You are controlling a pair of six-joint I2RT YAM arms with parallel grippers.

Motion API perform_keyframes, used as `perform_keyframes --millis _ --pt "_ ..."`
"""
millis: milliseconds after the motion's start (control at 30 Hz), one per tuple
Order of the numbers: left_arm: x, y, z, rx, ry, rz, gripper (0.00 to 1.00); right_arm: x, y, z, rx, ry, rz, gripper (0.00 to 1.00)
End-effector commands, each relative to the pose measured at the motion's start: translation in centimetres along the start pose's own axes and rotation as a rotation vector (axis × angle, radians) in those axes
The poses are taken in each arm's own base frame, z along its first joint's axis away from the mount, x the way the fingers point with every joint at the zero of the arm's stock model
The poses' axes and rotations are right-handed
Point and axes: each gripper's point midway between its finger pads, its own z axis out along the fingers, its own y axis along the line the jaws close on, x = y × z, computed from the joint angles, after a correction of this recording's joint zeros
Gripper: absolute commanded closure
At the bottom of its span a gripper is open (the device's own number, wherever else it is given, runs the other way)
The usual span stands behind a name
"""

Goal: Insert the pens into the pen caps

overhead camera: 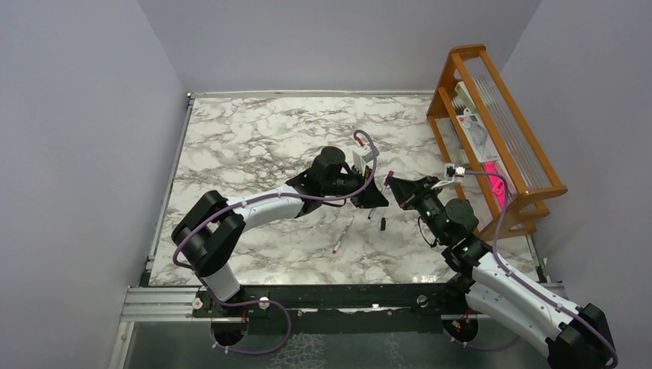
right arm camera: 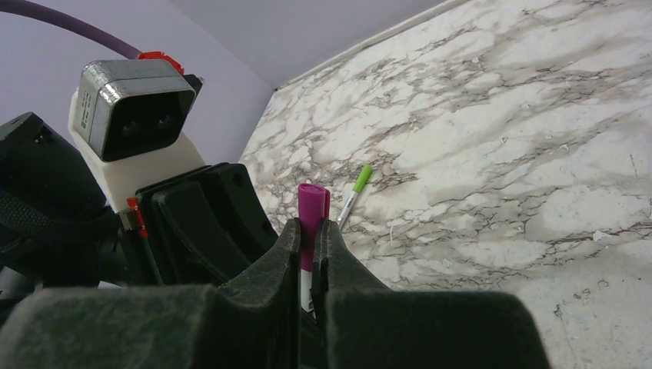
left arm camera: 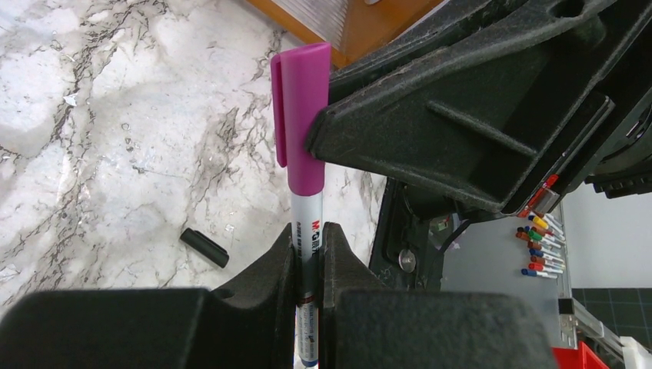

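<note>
Top view: over the veined marble table (overhead camera: 254, 131), the left gripper (overhead camera: 377, 195) and right gripper (overhead camera: 395, 186) meet tip to tip, and a bit of magenta shows between them. Left wrist view: the left one clamps the smooth grey pen (left arm camera: 306, 223), with the glossy magenta cap (left arm camera: 301, 108) on top. Right wrist view: the right one pinches that cap, the barrel mostly hidden.

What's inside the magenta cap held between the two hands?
The barrel of a silvery-grey pen runs into the magenta cap from below. The left hand grips the barrel, the right hand the cap. The pen's tip is hidden inside, so its colour cannot be seen.
</note>
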Motion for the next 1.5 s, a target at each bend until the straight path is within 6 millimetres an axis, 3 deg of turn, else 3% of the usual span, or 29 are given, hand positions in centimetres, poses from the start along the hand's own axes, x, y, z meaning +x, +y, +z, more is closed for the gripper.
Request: perform_keyframes --millis 0,167,200,300,367,467,533,633,767,833,1067,1300,1467 --pt "-12.0 -2.6 -1.1 0.032 -0.364 0.217 1.0 9.2 -0.6 -3.5 -0.048 0.396 0.02 0.99" --pt "-8.7 -0.2 -1.3 -0.039 -0.292 0.216 1.0 6.3 0.4 -2.6 -0.032 0.302 0.028 0.99" --pt "-7.8 0.4 -1.4 -0.061 -0.272 0.217 1.0 5.3 0.9 -2.5 -0.027 0.275 0.032 0.95" --pt "-5.0 1.8 -1.9 -0.095 -0.21 0.235 1.0 1.7 2.5 -2.6 -0.062 0.148 0.036 0.65" --pt "-3.8 2.0 -2.4 -0.096 -0.189 0.249 1.0 -0.6 3.4 -3.1 -0.089 0.066 0.028 0.52" --pt "-3.0 3.1 -2.9 -0.145 -0.17 0.256 1.0 -3.0 4.3 -3.8 -0.091 0.014 -0.008 0.47" --pt "-2.6 4.9 -3.1 -0.232 -0.144 0.251 1.0 -3.7 4.7 -4.1 -0.08 0.023 -0.038 0.47" --pt "-2.0 10.2 -3.8 -0.492 -0.082 0.214 1.0 -3.4 4.4 -4.1 -0.057 0.056 -0.064 0.47" --pt "0.7 16.5 -5.6 -0.8 0.07 0.133 1.0 -1.5 3.1 -4.1 -0.024 0.11 -0.051 0.51" --pt "1.4 18.3 -6.3 -0.879 0.094 0.103 1.0 -0.4 2.5 -4.0 -0.019 0.13 -0.035 0.52" --pt "3.3 22.3 -8.7 -1.088 0.161 0.055 1.0 2.0 1.1 -3.5 0.006 0.192 -0.023 0.54" --pt "4.4 24.3 -10.5 -1.164 0.203 0.038 1.0 3.3 0.8 -3.2 0.004 0.222 -0.014 0.54" --pt "4.6 25.0 -11.7 -1.207 0.21 0.023 0.92 4.1 0.5 -2.9 0.007 0.247 -0.004 0.55"
